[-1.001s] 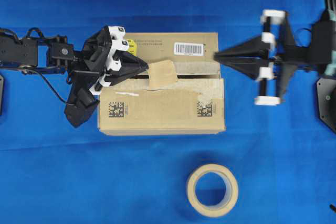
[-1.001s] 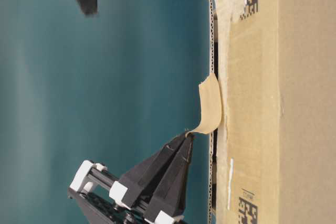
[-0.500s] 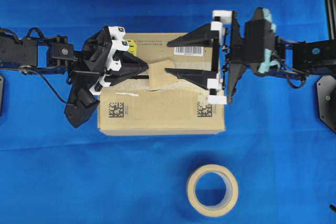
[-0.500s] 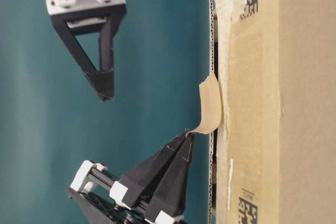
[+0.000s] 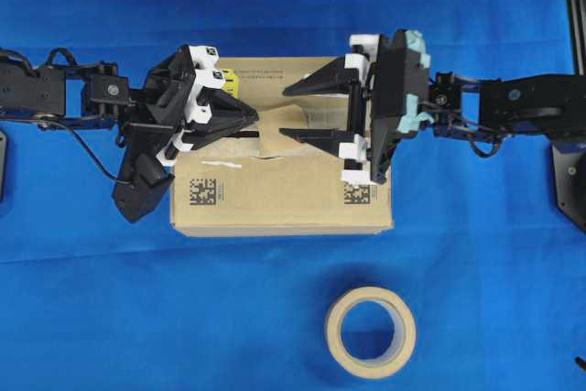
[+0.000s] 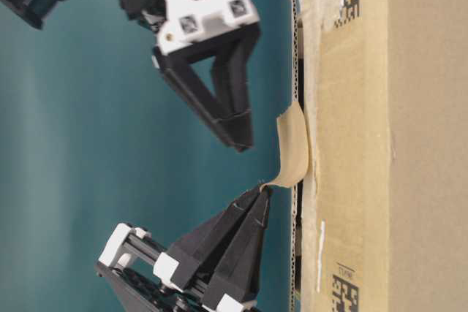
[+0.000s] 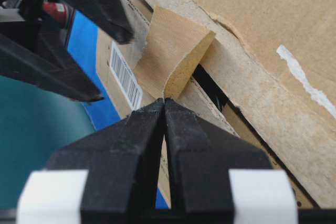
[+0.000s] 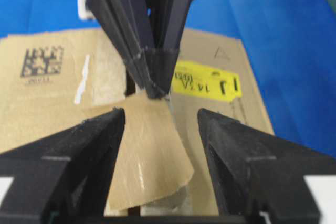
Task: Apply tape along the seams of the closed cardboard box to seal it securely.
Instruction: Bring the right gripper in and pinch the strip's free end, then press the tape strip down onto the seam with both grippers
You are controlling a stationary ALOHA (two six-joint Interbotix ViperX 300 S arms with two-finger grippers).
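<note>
1. On the top of the cardboard box [image 5: 284, 191], near its middle, one short piece of tape [image 5: 277, 139] lies across the seams [image 5: 240, 133]; its far part rests on the flaps while the near end curls up off the cardboard.
2. Judging from this, sealing has barely begun: the piece is not pressed flat, and most of the dark gap between the flaps remains bare, bordered only by pale torn remnants.
3. The left gripper [image 7: 164, 102] reaches in slanting downward from the box's left edge, jaws closed tight on the lifted end of the tape.
4. The right gripper [image 8: 161, 129] comes from the box's right edge, tilted downward, jaws spread wide either side of the tape, holding nothing.
5. The tape roll [image 5: 370, 331] sits on the blue table, beyond the box's near edge.
</note>
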